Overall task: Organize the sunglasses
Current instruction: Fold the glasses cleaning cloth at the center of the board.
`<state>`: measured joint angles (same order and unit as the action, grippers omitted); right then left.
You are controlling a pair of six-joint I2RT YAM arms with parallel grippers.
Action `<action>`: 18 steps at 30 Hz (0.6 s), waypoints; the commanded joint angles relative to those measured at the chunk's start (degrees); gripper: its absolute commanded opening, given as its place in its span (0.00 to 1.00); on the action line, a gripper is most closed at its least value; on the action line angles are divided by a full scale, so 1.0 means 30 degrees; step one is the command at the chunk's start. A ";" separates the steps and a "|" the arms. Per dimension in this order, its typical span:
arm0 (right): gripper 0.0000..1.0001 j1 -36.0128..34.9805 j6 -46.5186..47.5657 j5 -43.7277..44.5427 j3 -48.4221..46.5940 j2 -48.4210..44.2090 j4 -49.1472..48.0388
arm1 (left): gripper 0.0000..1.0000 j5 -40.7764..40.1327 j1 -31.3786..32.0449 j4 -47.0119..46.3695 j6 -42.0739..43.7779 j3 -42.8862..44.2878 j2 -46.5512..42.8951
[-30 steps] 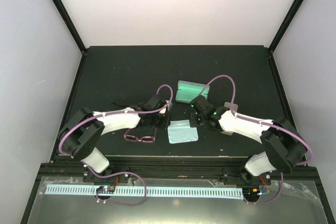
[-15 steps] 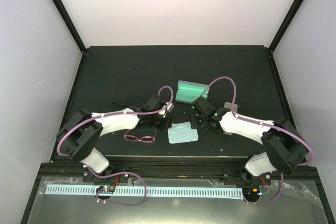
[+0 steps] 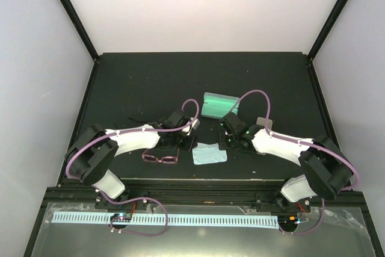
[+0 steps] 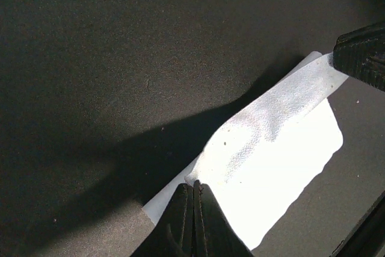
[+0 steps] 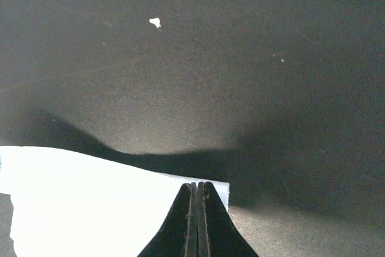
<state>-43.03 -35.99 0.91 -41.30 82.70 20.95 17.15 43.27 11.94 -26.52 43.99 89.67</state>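
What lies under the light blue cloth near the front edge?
Only the black table shows around the cloth. The cloth is opaque, so anything beneath it is hidden.

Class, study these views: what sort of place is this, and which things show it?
Probably a robot lab cell, not a home: a left arm and a right arm bolted at a black table, boxed in by plain white panels on black posts.

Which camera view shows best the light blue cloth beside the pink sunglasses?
The top external view: nearly the whole cloth shows there, all but the corner under the right gripper. The left wrist view shows most of it, glaring white. The right wrist view shows only the back part, cut by the frame.
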 commanded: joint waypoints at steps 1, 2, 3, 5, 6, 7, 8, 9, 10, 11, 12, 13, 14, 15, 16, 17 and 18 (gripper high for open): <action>0.01 -0.0014 0.0107 -0.0217 0.0395 0.0010 -0.0120 | 0.01 -0.0064 0.0166 -0.0026 0.0173 -0.0013 0.0293; 0.01 -0.0014 0.0183 -0.0229 0.0431 0.0011 -0.0153 | 0.02 -0.0040 0.0190 -0.0012 0.0206 -0.0014 0.0349; 0.01 -0.0006 0.0262 -0.0242 0.0435 0.0004 -0.0131 | 0.02 -0.0048 0.0218 0.0038 0.0280 -0.0014 0.0415; 0.01 -0.0013 0.0417 -0.0291 0.0468 0.0083 -0.0099 | 0.02 -0.0111 0.0234 0.0187 0.0384 0.0040 0.0537; 0.01 -0.0014 0.0496 -0.0356 0.0458 0.0119 -0.0073 | 0.02 -0.0122 0.0227 0.0227 0.0423 0.0029 0.0570; 0.01 -0.0014 0.0557 -0.0423 0.0465 0.0160 -0.0077 | 0.02 -0.0146 0.0227 0.0258 0.0468 0.0017 0.0575; 0.01 -0.0014 0.0637 -0.0583 0.0506 0.0177 -0.0110 | 0.01 -0.0149 0.0241 0.0265 0.0463 -0.0006 0.0586; 0.01 -0.0006 0.0681 -0.0682 0.0558 0.0204 -0.0148 | 0.02 -0.0149 0.0228 0.0266 0.0503 -0.0013 0.0595; 0.01 -0.0005 0.0686 -0.0731 0.0594 0.0208 -0.0182 | 0.02 -0.0113 0.0227 0.0274 0.0493 -0.0014 0.0600; 0.01 -0.0013 0.0713 -0.0781 0.0650 0.0223 -0.0208 | 0.02 -0.0009 0.0227 0.0264 0.0515 -0.0014 0.0608; 0.01 -0.0014 0.0716 -0.0820 0.0683 0.0236 -0.0215 | 0.02 0.0099 0.0252 0.0266 0.0560 -0.0014 0.0634; 0.01 -0.0014 0.0716 -0.0843 0.0698 0.0237 -0.0216 | 0.02 0.0226 0.0255 0.0270 0.0610 -0.0014 0.0659; 0.01 -0.0014 0.0702 -0.0934 0.0740 0.0237 -0.0238 | 0.03 0.0290 0.0281 0.0267 0.0638 0.0001 0.0707; 0.01 0.0005 0.0733 -0.1008 0.0782 0.0252 -0.0284 | 0.04 0.0356 0.0299 0.0266 0.0667 0.0010 0.0738; 0.01 -0.0011 0.0748 -0.1094 0.0813 0.0265 -0.0309 | 0.04 0.0390 0.0327 0.0274 0.0678 -0.0015 0.0775; 0.01 -0.0010 0.0746 -0.1163 0.0842 0.0307 -0.0319 | 0.05 0.0420 0.0342 0.0309 0.0705 -0.0029 0.0794; 0.01 -0.0013 0.0812 -0.1256 0.0868 0.0330 -0.0346 | 0.06 0.0497 0.0365 0.0308 0.0723 -0.0034 0.0852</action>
<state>-43.03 -34.57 -1.50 -39.46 83.29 20.84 17.30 43.66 12.23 -25.52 43.99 90.89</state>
